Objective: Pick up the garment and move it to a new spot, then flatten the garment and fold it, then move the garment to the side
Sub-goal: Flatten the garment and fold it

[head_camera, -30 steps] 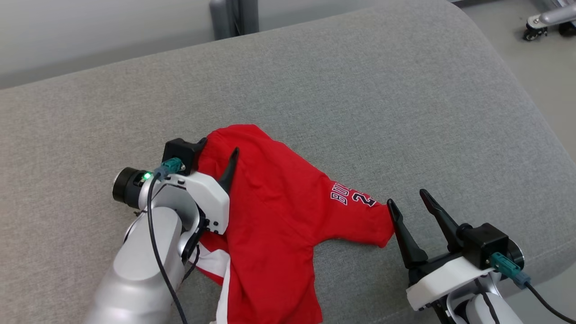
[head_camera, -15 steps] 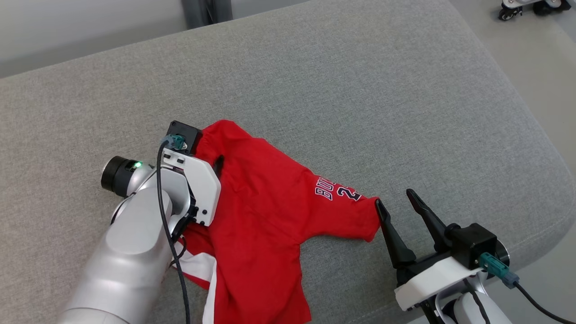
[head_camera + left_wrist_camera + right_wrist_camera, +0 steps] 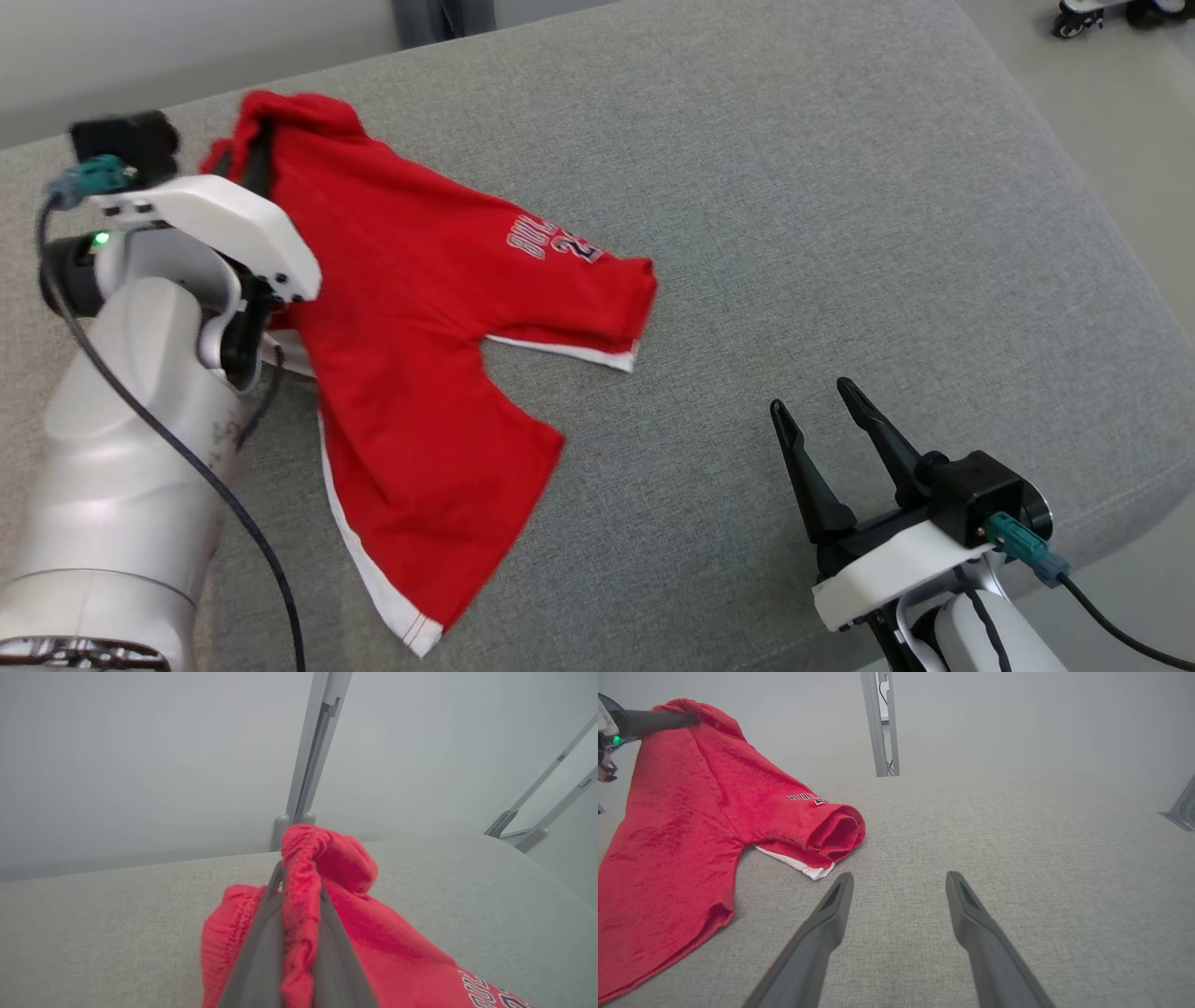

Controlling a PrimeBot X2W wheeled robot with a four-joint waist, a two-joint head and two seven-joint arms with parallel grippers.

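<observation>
The garment (image 3: 420, 308) is a pair of red shorts with white trim and dark lettering on one leg. My left gripper (image 3: 254, 157) is shut on its bunched waistband at the upper left and holds that end raised, while both legs trail down onto the grey cushion (image 3: 794, 187). In the left wrist view the two fingers of the left gripper (image 3: 301, 879) pinch a fold of the garment (image 3: 350, 933). My right gripper (image 3: 812, 396) stands open at the lower right, apart from the cloth. The right wrist view shows the right gripper (image 3: 899, 879) with bare cushion between its fingers and the garment (image 3: 691, 812) to its left.
The cushion's rounded edge (image 3: 1130, 280) drops to the floor on the right. A grey metal post (image 3: 443, 14) stands behind the cushion. A wheeled base (image 3: 1092, 14) sits on the floor at the far right.
My left gripper closed on the waistband and carried it up and to the left. The lettered leg slid away from the right gripper, which stayed open.
</observation>
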